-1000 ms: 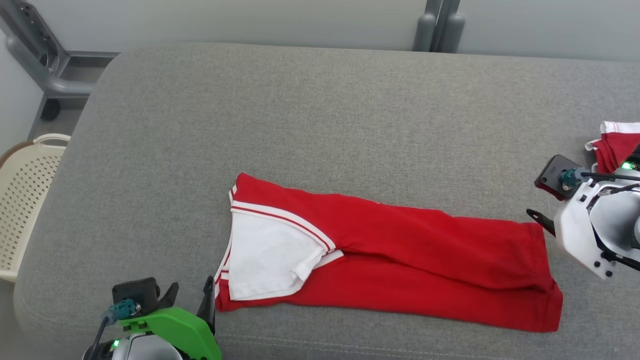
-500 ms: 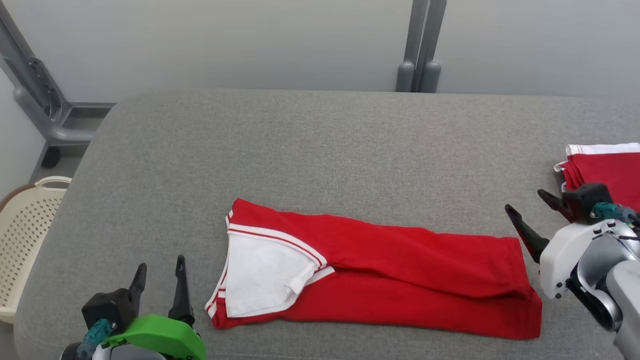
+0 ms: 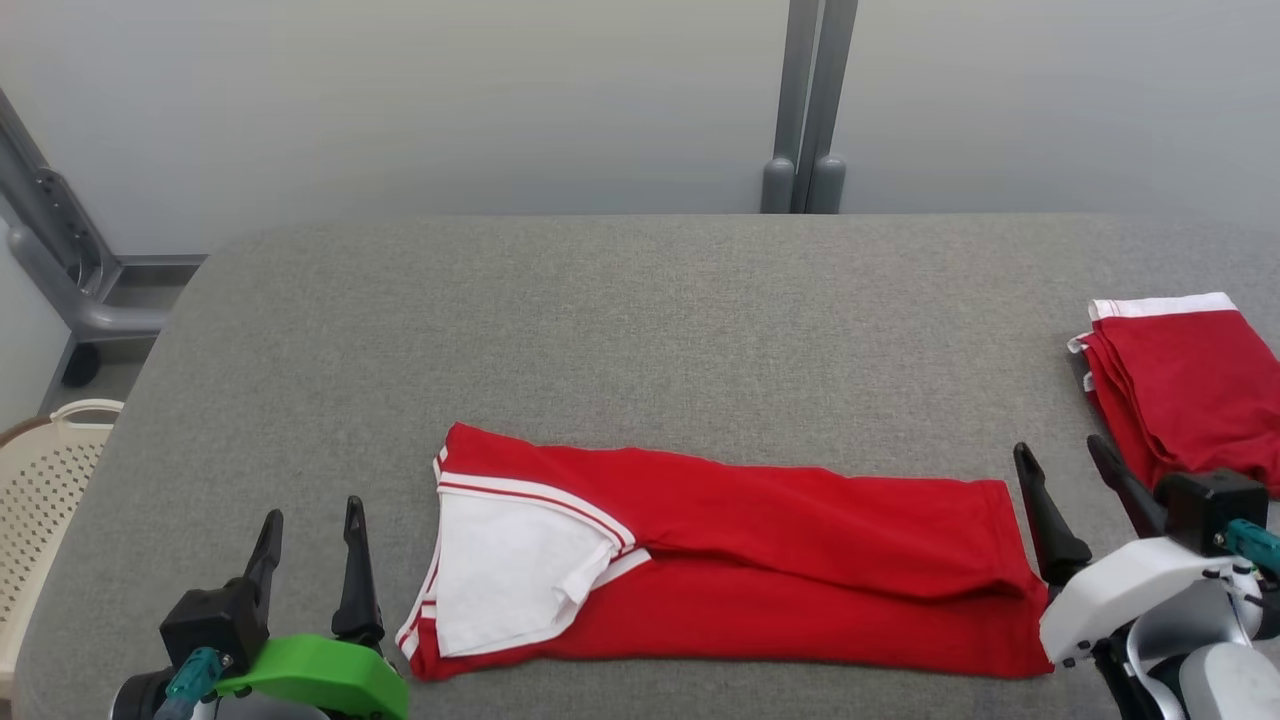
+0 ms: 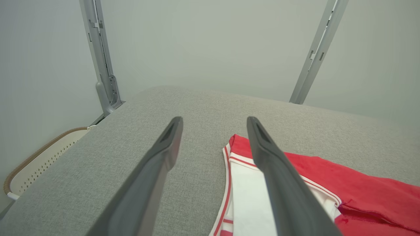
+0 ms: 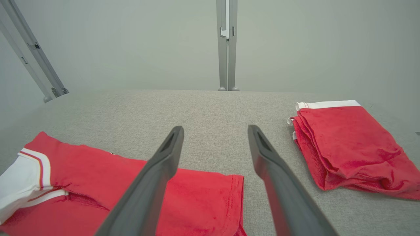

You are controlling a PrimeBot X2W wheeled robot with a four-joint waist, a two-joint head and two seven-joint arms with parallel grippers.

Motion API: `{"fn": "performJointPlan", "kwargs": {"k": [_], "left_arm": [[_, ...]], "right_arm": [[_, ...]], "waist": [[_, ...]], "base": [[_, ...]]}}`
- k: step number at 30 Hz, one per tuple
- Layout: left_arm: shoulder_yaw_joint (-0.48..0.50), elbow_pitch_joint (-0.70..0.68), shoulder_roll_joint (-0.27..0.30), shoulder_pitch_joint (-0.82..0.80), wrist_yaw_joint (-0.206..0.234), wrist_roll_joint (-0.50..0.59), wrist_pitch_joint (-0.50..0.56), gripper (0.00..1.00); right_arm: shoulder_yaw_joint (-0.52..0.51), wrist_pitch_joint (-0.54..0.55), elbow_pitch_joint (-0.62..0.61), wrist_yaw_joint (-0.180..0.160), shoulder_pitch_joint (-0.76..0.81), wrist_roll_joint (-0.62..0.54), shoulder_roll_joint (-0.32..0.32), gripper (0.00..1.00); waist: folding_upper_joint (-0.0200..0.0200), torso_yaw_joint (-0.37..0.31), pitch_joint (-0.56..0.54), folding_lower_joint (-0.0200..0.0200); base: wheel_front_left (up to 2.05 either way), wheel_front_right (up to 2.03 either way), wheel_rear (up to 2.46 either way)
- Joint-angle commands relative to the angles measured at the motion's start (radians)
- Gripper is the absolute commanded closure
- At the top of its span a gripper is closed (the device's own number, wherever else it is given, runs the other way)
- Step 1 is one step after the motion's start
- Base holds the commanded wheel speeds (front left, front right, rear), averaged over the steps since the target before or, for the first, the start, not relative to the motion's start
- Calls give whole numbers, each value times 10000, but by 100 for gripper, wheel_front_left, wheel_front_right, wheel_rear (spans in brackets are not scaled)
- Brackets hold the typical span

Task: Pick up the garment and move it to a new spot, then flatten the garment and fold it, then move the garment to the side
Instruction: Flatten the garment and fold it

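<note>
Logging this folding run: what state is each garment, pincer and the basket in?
Long red garment with white striped panel: folded into a strip, flat on grey fabric surface, ungripped.
Pile of red cloth with white edging: folded, stacked at right.
Left pincer: open, empty.
Right pincer: open, empty.
Cream perforated plastic basket: beside the surface, contents hidden.

Basket (image 3: pixel 45 490) cut by left edge, garment (image 4: pixel 361 191) cut by wrist views' bottom edges
</note>
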Motion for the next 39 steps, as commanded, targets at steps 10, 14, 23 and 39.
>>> {"fn": "performJointPlan", "kwargs": {"k": [10,14,23,39], "left_arm": [[334,234,-80,260,-358,661,-90,0],[286,584,130,327,-688,982,-94,0],[688,798,7,559,-851,897,-88,0],[866,752,-210,440,-1004,1064,-90,0]], "right_arm": [[-620,-459,-296,-10,836,-289,1180,0],[-470,-578,-63,-10,924,-237,1426,0],[-96,-706,401,-10,933,-99,1616,0],[-432,152,395,-10,637,-626,1634,0]], "waist": [[-1,-225,-100,0],[-1,-317,-127,0],[-1,-367,-144,0],[-1,-425,37,0]], "base": [[0,0,0],[0,0,0],[0,0,0],[0,0,0]]}}
